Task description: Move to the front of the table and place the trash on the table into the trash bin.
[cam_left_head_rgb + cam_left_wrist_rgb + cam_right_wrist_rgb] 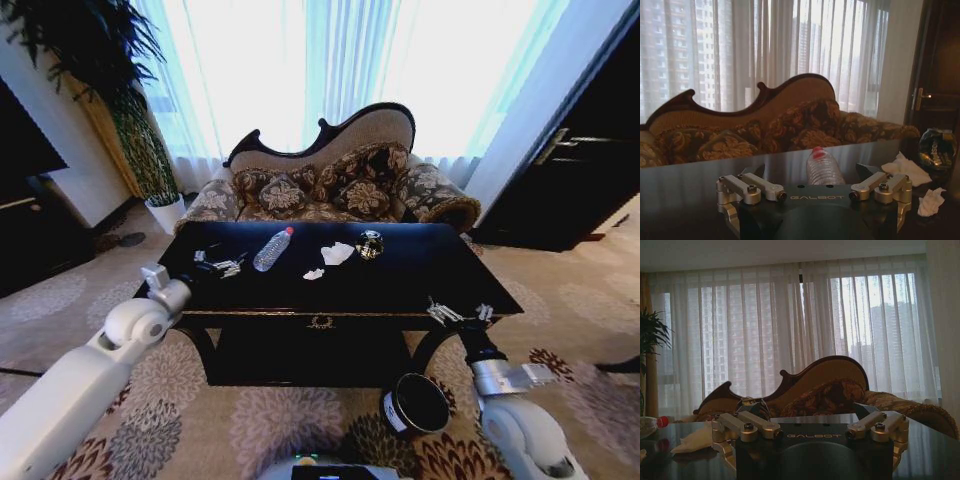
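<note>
- Head view: left claw [218, 264] spread wide over counter [400, 285] left edge, nr bottle [272, 249].
- Right claw [459, 314] wide at front-right edge; bin [416, 403] on carpet below.

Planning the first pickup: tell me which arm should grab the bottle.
Left, probably. The left claw hovers open over the table right beside the clear plastic bottle, which lies straight ahead in its wrist view. The right claw sits at the table's front right edge, farther away.

black table [400, 285], white paper wads [337, 253]
</note>
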Robot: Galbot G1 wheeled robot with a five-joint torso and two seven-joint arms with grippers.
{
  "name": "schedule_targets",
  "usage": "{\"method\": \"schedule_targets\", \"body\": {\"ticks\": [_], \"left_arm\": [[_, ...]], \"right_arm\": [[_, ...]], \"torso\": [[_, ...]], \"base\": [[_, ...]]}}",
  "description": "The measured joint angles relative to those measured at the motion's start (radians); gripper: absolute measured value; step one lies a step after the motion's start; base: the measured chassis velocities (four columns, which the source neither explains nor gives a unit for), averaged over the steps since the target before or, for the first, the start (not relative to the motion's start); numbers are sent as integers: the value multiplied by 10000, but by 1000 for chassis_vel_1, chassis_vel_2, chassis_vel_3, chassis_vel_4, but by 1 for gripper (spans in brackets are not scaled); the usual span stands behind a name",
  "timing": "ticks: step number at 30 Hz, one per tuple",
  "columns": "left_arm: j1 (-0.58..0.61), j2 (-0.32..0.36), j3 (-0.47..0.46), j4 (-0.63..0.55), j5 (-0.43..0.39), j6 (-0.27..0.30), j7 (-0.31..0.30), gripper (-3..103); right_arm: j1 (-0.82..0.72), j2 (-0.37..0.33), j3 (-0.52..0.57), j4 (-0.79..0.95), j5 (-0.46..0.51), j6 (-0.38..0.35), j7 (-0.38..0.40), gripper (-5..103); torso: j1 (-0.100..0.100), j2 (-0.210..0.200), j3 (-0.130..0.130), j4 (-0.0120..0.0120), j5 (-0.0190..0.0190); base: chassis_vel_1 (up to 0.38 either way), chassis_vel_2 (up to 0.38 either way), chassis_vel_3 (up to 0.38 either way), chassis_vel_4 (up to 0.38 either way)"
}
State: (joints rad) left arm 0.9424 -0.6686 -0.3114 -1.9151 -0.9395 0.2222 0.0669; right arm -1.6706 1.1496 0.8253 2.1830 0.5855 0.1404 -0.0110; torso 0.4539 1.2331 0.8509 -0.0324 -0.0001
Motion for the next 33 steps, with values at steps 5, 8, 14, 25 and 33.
{"method": "schedule_targets", "body": {"ticks": [5,8,14,25,33], "left_arm": [[-747,-298,731,553,385,-18,19,100],[-1198,-585,1316,1030,558,-35,48,100],[-1619,-821,1838,1372,682,-68,147,100],[-1987,-1226,2373,2013,1148,-258,267,100],[-2003,-1583,2429,2206,1454,-387,263,88]], "right_arm": [[16,-11,21,-46,1,-23,-7,100],[43,-14,30,-114,-5,-52,-5,100],[-7,85,108,-113,-2,-58,3,100],[-85,90,262,21,157,-138,76,100],[-22,112,184,231,283,-286,190,100]], "torso": [[1,0,0,-1,1],[0,0,0,-1,-1],[0,0,0,0,0],[0,0,0,0,0],[0,0,-1,-1,0]], "base": [[0,0,0,0],[0,0,0,0],[0,0,0,0],[0,0,0,0],[0,0,0,0]]}}
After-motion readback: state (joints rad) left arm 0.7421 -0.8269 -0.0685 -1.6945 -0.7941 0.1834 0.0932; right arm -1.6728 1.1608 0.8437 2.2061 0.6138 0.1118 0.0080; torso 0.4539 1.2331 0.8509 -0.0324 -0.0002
